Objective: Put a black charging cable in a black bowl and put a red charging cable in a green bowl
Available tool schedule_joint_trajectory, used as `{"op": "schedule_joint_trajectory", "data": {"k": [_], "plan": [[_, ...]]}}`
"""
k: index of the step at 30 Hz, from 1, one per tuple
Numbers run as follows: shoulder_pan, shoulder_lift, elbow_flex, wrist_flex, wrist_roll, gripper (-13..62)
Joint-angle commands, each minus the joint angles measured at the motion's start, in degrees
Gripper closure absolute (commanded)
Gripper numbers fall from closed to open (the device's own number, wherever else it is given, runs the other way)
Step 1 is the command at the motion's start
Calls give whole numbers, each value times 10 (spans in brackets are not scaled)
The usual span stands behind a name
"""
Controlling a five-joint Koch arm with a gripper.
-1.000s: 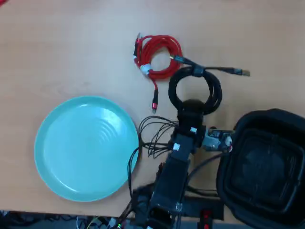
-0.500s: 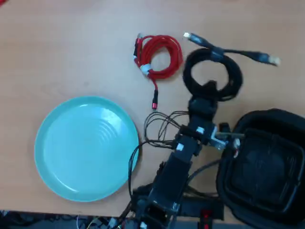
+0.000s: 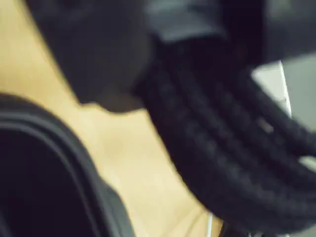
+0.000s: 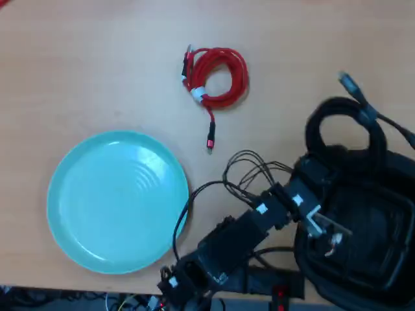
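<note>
The black charging cable [image 4: 338, 102] is a coiled loop at the right of the overhead view, hanging over the far edge of the black bowl [image 4: 382, 259]. My gripper [image 4: 322, 155] is shut on the coil's near side, above the bowl's rim. In the wrist view the braided black cable [image 3: 222, 148] fills the right side, blurred and very close, and the black bowl's rim [image 3: 44, 148] curves at the lower left. The red charging cable [image 4: 238, 74] lies coiled on the table at the top centre. The green bowl [image 4: 117, 201] sits at the left.
The arm's body and loose wires [image 4: 249, 172] stretch from the table's bottom edge between the two bowls. The wooden table [image 4: 78, 71] runs wide to the upper left. The red cable's plug end [image 4: 210, 142] points toward the green bowl.
</note>
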Motion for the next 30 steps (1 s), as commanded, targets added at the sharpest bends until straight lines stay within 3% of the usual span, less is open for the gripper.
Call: {"op": "schedule_joint_trajectory", "data": {"k": [1,12,26,30], "plan": [[47,62,-290,-120,-2,555],[283,63,-185,69,-4,555],[292,65,-69,107,1,550],[293,65,-74,193,1,514]]}}
